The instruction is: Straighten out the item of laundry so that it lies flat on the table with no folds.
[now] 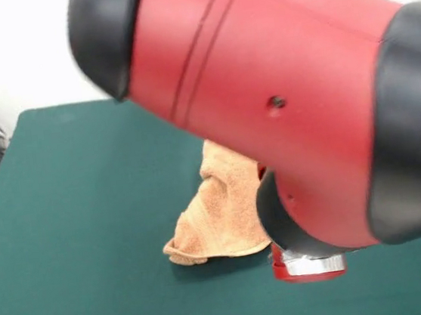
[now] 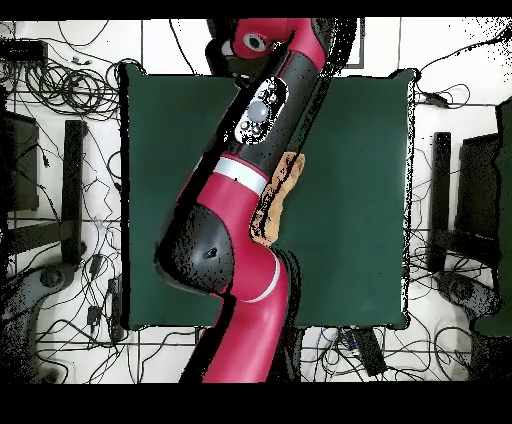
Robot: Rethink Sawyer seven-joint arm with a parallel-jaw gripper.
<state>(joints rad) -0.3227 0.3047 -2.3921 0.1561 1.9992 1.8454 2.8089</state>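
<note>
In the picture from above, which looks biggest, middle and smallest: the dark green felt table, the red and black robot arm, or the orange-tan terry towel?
1. Dark green felt table
2. Red and black robot arm, though it is nearer the camera
3. Orange-tan terry towel, mostly hidden under the arm

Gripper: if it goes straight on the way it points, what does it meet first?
Probably the towel, then the table; the arm hides the gripper, so its line is uncertain.

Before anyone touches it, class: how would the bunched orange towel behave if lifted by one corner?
The towel would probably droop limply, since it already lies in soft folds. Its terry pile likely grips the green felt table, so pushing would bunch it.
</note>
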